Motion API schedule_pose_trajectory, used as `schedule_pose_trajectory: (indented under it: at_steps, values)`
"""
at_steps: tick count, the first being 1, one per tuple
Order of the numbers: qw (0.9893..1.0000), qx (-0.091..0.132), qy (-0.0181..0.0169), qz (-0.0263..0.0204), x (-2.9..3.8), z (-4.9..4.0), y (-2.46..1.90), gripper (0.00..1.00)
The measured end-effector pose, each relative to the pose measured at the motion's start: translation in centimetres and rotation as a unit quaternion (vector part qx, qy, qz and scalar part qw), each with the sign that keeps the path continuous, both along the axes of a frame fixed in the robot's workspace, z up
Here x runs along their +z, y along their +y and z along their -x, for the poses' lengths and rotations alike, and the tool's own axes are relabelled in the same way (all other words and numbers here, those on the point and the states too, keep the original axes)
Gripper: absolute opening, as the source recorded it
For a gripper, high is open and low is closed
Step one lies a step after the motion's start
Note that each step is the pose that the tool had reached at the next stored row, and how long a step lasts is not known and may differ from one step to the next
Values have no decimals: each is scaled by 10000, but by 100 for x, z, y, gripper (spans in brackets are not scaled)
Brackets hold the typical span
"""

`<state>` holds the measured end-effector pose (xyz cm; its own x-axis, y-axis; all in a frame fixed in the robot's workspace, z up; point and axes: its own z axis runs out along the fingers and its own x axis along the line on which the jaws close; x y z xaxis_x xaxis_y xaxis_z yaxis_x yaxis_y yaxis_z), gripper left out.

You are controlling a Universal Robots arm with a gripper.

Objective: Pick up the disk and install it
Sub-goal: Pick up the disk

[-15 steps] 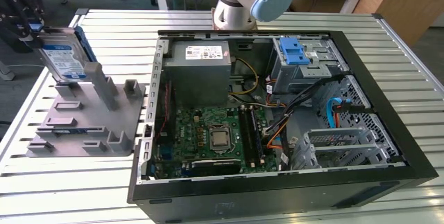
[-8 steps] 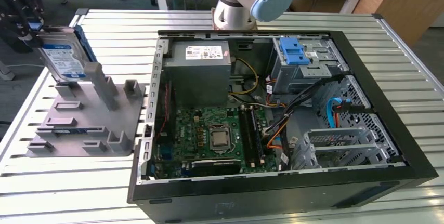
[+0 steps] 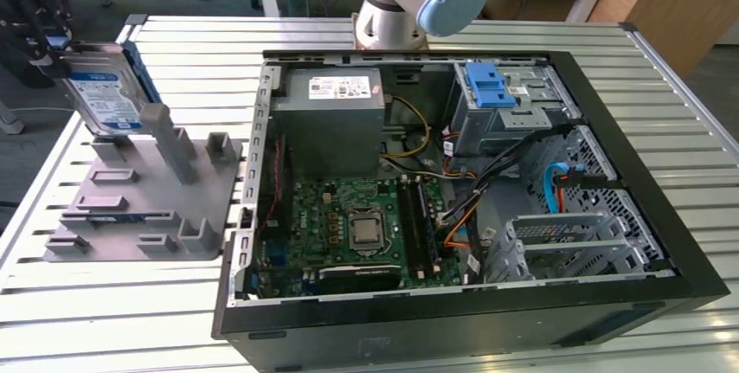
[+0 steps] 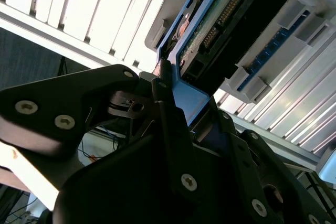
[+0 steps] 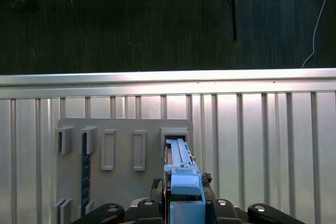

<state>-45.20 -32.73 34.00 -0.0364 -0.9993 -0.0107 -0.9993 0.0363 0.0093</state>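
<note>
Tool (image 3: 48, 54) clenched on the blue carrier edge of the disk (image 3: 104, 100). Disk upright at one end of the grey holder (image 3: 138, 209) on the table (image 3: 116, 304), well apart from the open computer case (image 3: 462, 334); cannot tell if clear of its slot. Risk: narrow edge grip, so disk may swing, slip, or catch the holder's posts.

Slatted metal table (image 3: 116, 312), pale ribs running edge to edge, and it shows again in the first wrist view (image 5: 262, 129). Two things sit on it. An open PC case (image 3: 462, 321) lies on its side across the middle and the exterior view's right, reaching close to the near edge. Just beside it, toward the exterior view's left edge, a grey slotted holder plate (image 3: 138, 217) lies flat on the slats.
</note>
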Motion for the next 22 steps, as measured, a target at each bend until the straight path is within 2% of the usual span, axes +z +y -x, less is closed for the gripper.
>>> schedule_pose_trajectory:
  at_steps: [22]
  values:
    - [10000, 0, -1, 0, 87, 0, 0, 36]
